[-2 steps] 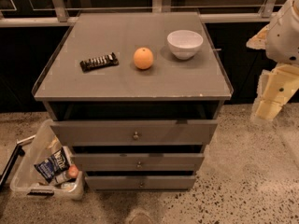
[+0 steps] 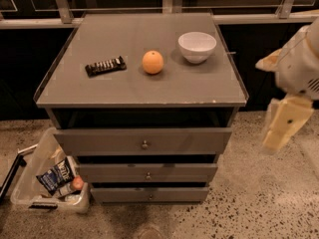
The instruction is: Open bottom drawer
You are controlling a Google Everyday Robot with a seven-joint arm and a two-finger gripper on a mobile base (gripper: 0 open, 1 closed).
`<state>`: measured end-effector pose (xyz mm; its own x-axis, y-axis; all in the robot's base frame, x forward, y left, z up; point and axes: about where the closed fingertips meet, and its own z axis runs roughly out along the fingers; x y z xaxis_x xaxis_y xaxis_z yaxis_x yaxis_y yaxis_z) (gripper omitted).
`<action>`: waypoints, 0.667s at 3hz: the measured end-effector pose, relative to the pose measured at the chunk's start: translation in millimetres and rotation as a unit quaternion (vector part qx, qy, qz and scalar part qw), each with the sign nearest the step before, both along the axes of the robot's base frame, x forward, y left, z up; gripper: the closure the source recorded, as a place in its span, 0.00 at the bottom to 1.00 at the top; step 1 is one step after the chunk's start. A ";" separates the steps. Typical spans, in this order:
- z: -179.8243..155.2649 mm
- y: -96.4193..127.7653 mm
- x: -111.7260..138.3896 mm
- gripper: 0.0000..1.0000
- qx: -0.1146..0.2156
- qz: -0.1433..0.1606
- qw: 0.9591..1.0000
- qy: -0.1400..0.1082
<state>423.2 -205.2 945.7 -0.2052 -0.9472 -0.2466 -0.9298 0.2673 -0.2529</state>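
On the cabinet [image 2: 149,91] sat a bar [image 2: 104,65], orange [image 2: 152,62] and bowl [image 2: 197,46]; the gripper [image 2: 282,126] hung right of it, a bin [image 2: 22,195] left.

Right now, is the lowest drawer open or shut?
Shut, it seems: the bottom drawer sits furthest back, no tray showing. The gripper hangs right of the cabinet.

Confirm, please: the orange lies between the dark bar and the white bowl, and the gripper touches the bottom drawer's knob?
No: the camera view shows the gripper hanging right of the cabinet, apart from the knob of the bottom drawer. The orange is between bar and bowl.
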 end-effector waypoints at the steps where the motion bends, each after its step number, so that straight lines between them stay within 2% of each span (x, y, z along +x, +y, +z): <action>1: -46.8 15.4 -15.5 0.00 0.024 0.023 0.999 -0.006; 2: -96.7 32.9 -27.9 0.00 0.063 0.059 0.996 -0.033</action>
